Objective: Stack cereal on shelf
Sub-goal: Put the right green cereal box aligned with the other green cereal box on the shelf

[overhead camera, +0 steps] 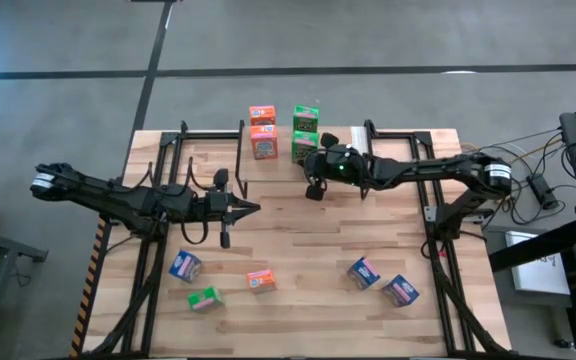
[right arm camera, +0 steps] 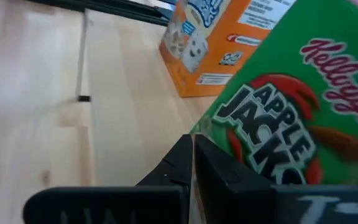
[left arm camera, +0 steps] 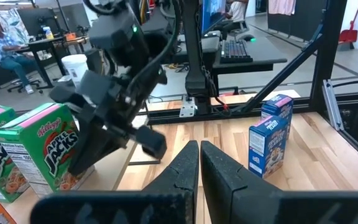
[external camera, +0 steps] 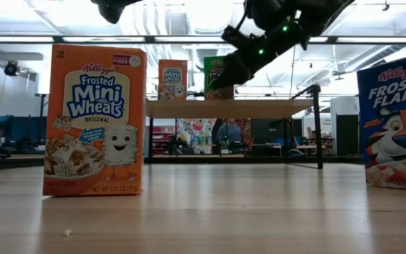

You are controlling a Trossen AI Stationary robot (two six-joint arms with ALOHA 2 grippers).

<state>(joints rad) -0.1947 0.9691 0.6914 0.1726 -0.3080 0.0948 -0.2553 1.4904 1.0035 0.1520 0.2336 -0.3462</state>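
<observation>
So here's where I'm at: my right gripper hangs just in front of the low shelf with the light wooden plank top and thin black frame, fingers pressed completely together with nothing between them. The tips sit right beside the near green Apple Jacks cardboard mini box, though I can't tell whether they actually touch it. A second green box stands behind that one on the shelf, and two orange Frosted Mini-Wheats boxes stand next to the greens, one behind the other.

My left gripper is out over the middle of the big wooden tabletop, pointing toward the right arm, fingers also closed flat against each other and empty.

The rest of the cereal sits on the table nearer the front edge: a blue Frosted Flakes box and a third green box on my left side, a third orange box around the middle, and two more blue boxes on my right side, near each other.

A seated person shows in the room beyond the table.
</observation>
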